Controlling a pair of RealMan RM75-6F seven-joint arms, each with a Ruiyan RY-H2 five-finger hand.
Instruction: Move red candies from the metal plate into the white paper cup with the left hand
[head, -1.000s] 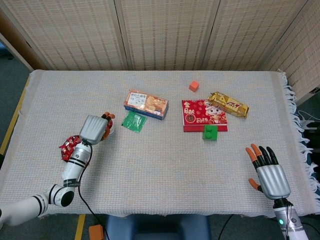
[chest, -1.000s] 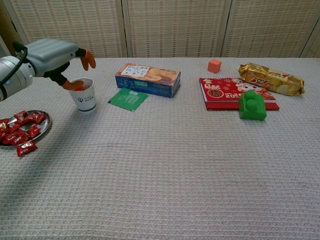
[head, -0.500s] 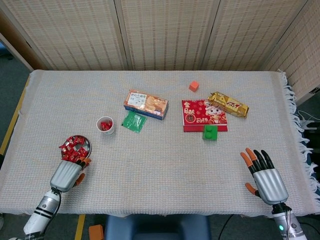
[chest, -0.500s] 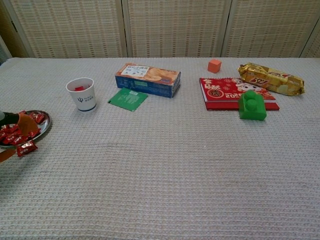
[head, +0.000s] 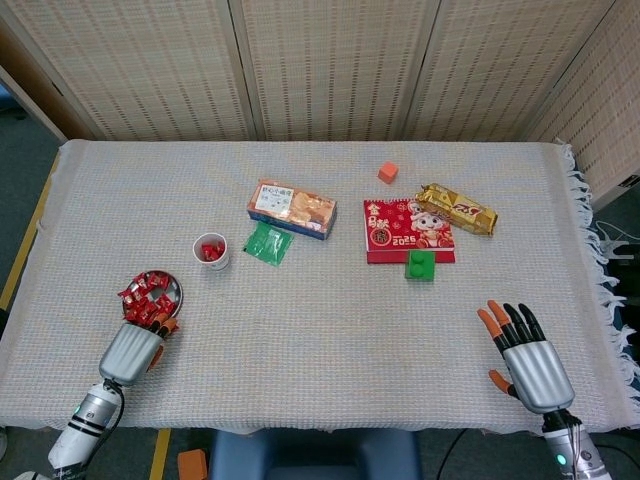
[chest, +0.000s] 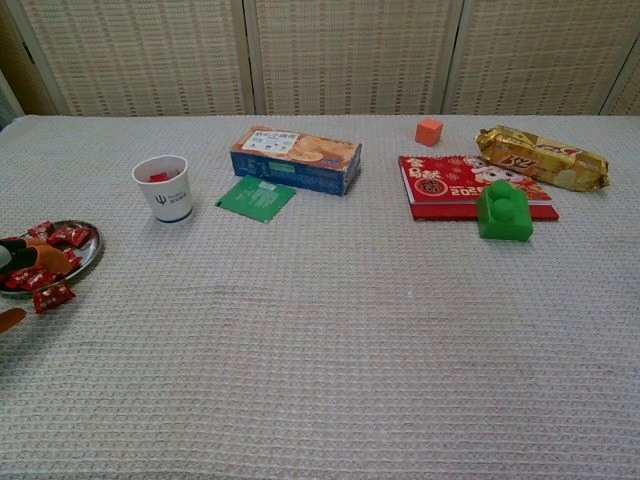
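While its fingertips reach the near rim of the metal plate (head: 172, 291), the left robot hand (head: 132, 349) lies low over the counter (head: 320, 340); whether it holds anything I cannot tell. Red candies (head: 150, 294) lie just ahead, the white paper cup (head: 211, 251) farther ahead. A second ago it hovered over that cup. The right robot hand (head: 528, 358) rests spread, empty.

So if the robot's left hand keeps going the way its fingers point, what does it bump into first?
Most likely the red candies on the metal plate. In the head view the left hand sits just below the plate with its fingertips at the near rim, pointing up toward it. How high it hovers is unclear.
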